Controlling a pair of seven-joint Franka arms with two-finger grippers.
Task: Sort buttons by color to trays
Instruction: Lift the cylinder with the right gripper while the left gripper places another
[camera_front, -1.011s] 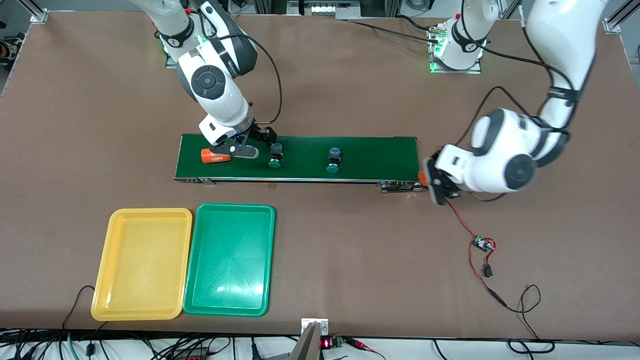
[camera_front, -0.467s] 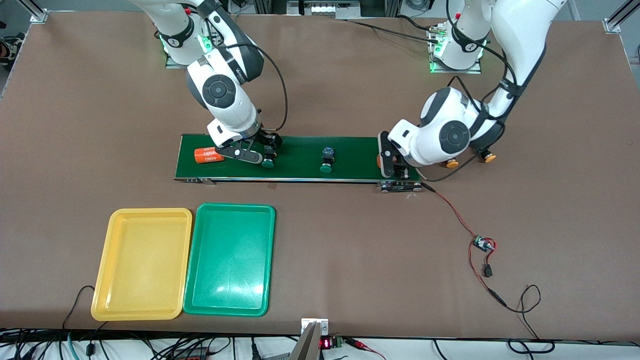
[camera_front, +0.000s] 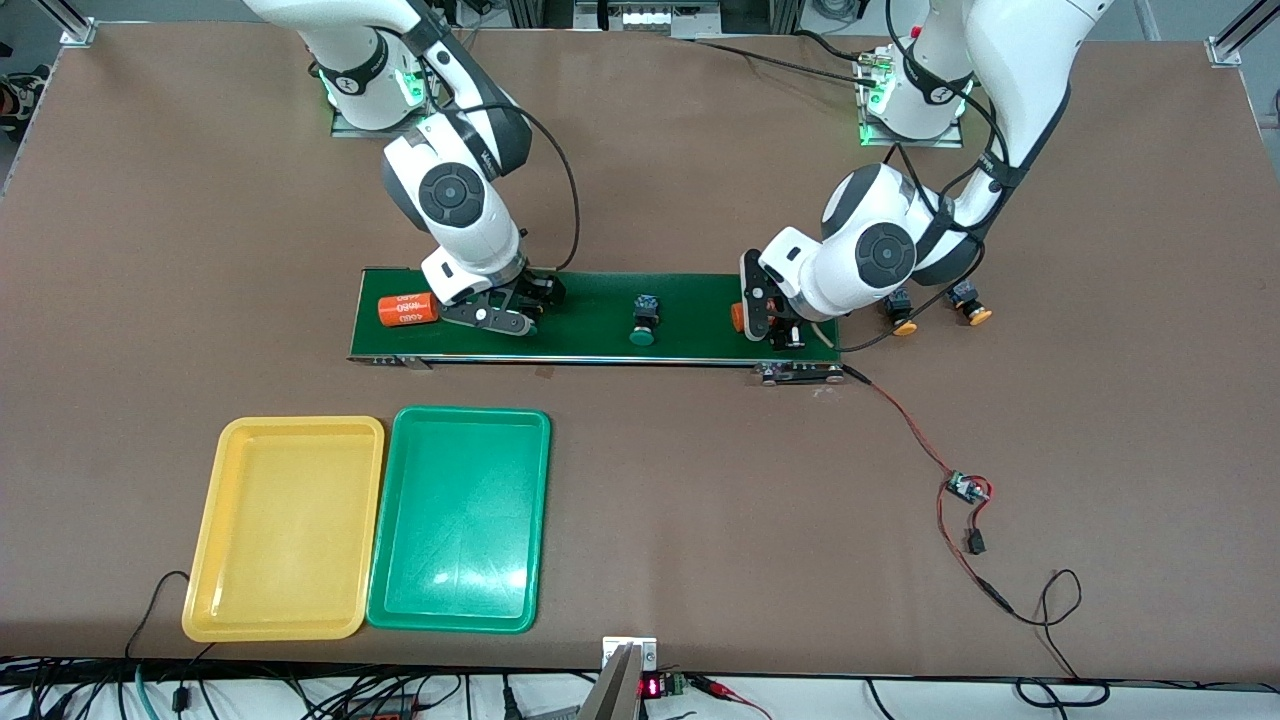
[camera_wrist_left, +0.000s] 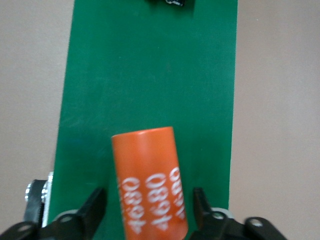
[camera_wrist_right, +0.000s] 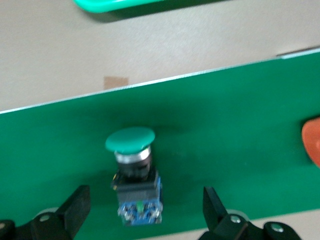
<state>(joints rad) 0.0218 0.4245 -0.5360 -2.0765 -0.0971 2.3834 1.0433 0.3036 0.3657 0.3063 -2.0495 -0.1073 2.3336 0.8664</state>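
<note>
Opening left gripper (camera_wrist_left: 147, 210) around orange cylinder (camera_wrist_left: 148, 182), belt (camera_front: 700, 300) end reached.

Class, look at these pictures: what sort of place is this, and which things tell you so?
Probably a robotics lab bench set up for sorting. Two robot arms are bolted to a brown table, a short green conveyor belt carries push-buttons, and a yellow tray and a green tray wait beside it.

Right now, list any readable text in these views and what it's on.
"4680", white print repeated around the orange cylinder lying on the conveyor belt between the open fingers of the left gripper.
White print on the second orange cylinder, beside the right gripper: too small to read.
Red digits on the small display at the table edge: too small to read.
</note>
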